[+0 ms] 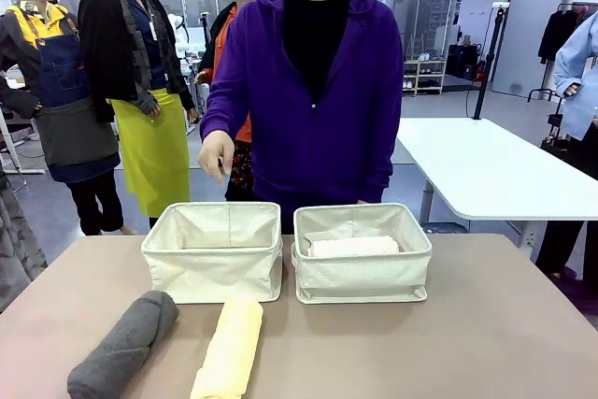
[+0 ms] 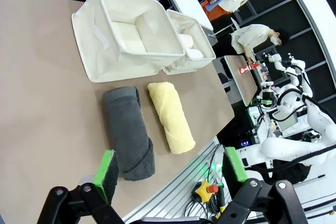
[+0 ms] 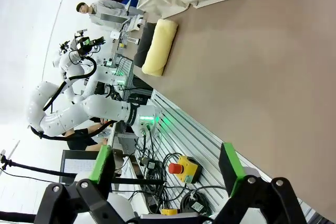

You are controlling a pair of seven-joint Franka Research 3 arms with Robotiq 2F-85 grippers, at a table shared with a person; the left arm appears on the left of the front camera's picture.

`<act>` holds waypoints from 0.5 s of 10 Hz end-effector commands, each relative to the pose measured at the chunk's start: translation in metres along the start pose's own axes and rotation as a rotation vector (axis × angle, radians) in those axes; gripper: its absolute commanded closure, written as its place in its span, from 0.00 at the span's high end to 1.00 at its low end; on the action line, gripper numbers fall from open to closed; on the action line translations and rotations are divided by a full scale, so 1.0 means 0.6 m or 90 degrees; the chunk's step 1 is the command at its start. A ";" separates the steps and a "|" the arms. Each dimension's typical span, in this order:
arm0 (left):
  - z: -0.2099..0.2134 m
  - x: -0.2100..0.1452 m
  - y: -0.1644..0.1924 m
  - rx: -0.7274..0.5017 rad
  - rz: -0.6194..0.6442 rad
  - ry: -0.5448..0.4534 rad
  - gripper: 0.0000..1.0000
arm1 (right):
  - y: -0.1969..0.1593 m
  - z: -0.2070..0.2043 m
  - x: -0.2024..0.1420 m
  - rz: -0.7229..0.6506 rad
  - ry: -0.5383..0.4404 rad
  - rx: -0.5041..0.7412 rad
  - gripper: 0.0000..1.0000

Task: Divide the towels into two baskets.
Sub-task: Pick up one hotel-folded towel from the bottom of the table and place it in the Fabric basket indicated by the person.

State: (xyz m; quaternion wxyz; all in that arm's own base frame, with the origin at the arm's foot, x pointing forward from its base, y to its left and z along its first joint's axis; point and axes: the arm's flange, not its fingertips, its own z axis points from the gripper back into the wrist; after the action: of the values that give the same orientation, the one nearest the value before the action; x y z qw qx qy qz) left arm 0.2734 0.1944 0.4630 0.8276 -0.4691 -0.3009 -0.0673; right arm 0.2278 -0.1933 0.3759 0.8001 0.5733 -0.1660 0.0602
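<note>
Grey towel [image 2: 128,135] lies just beyond the empty, wide-open left gripper [image 2: 169,153], seemingly untouched.

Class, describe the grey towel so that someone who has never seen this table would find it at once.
Start at the brown table and its left cream basket. Nearer the robot lie two rolled towels; the grey towel is the outer one, dark beside the pale yellow towel.

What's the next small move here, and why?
Probably lower the left gripper onto the dark grey towel: its jaws stand open and that towel lies on the table just ahead of it. The left basket looks empty, while the right basket already holds a white towel.
</note>
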 end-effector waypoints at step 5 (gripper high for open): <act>0.005 0.001 0.000 -0.016 -0.013 -0.012 1.00 | 0.004 0.001 0.003 0.009 -0.007 -0.002 1.00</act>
State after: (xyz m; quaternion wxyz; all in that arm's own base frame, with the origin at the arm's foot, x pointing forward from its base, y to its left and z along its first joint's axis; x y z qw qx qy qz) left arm 0.2734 0.1944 0.4630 0.8276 -0.4691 -0.3009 -0.0673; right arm 0.2278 -0.1933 0.3759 0.8001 0.5733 -0.1660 0.0602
